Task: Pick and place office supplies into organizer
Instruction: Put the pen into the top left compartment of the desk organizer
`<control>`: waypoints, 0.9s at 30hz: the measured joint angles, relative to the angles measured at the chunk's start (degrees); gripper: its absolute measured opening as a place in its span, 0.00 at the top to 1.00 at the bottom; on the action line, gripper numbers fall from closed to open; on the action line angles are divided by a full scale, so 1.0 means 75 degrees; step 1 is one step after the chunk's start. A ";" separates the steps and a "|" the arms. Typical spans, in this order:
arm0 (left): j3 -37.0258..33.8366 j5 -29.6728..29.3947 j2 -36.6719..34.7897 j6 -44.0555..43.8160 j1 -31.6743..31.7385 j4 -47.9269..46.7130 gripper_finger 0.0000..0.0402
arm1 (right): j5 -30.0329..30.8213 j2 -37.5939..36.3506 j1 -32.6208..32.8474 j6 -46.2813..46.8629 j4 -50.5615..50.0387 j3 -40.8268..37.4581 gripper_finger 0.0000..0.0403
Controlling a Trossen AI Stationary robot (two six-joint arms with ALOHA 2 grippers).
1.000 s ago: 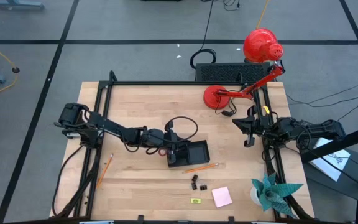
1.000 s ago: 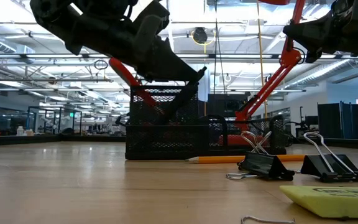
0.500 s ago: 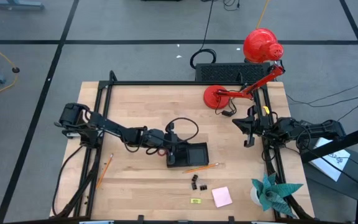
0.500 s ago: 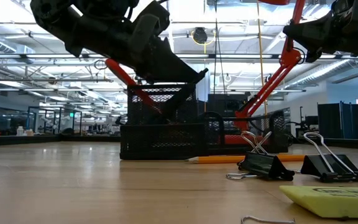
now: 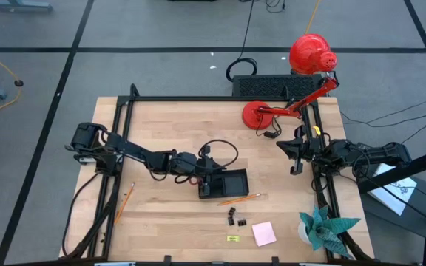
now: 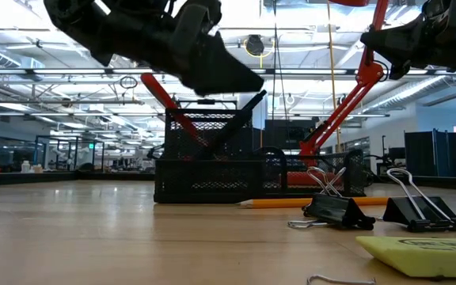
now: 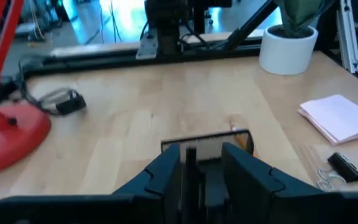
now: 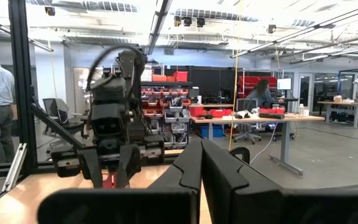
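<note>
The black mesh organizer (image 5: 231,182) (image 6: 208,170) (image 7: 207,144) stands on the table's middle. Red-handled scissors (image 6: 171,109) and a dark pen (image 6: 248,109) lean slanting out of it. My left gripper (image 5: 210,179) (image 6: 253,84) (image 7: 202,167) hovers open just above the organizer's top, clear of the pen. An orange pencil (image 5: 241,199) (image 6: 291,203), black clips (image 5: 235,216) (image 6: 339,210), a pink pad (image 5: 264,233) (image 7: 340,117) and a yellow-green piece (image 5: 233,239) (image 6: 426,255) lie nearer the near edge. My right gripper (image 5: 296,159) (image 8: 202,168) waits shut, raised at the right edge.
A red desk lamp (image 5: 309,53) stands at the far right, its base (image 5: 261,114) on the table and a black ribbed box (image 5: 265,85) behind it. A teal paper plant (image 5: 324,227) occupies the near right corner. Another pencil (image 5: 126,198) lies at the near left.
My left gripper has risen from the organizer's top. The dark pen stays behind, leaning in the organizer. The organizer has shifted slightly on the table.
</note>
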 joint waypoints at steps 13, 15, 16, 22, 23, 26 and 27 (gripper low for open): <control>0.1613 -0.1111 -0.0828 -0.0156 -0.0992 -0.3674 0.63 | -0.0007 0.0006 -0.0001 0.0000 -0.0027 0.0001 0.99; 0.1738 -0.1147 -0.0786 -0.0445 -0.1415 -0.4627 0.67 | -0.0003 0.0030 0.0000 -0.0003 0.0003 0.0001 0.99; 0.1745 -0.1144 -0.0687 -0.0580 -0.1655 -0.4754 0.70 | -0.0001 0.0036 0.0000 -0.0012 -0.0013 0.0000 0.99; 0.1367 -0.1443 0.0040 -0.1241 -0.2999 -0.4051 0.94 | -0.0004 0.0054 0.0000 0.0023 -0.0003 0.0000 0.99; 0.1300 -0.1666 0.0187 -0.1340 -0.3119 -0.4030 0.97 | -0.0004 0.0061 -0.0001 0.0064 0.0006 0.0003 0.99; 0.1279 -0.2321 0.0674 -0.1551 -0.3267 -0.3631 0.97 | -0.0024 0.0080 -0.0001 0.0202 0.0000 0.0003 0.99; 0.1282 -0.2428 0.0782 -0.1625 -0.3266 -0.3580 0.97 | -0.0021 0.0096 -0.0001 0.0224 0.0018 0.0003 0.99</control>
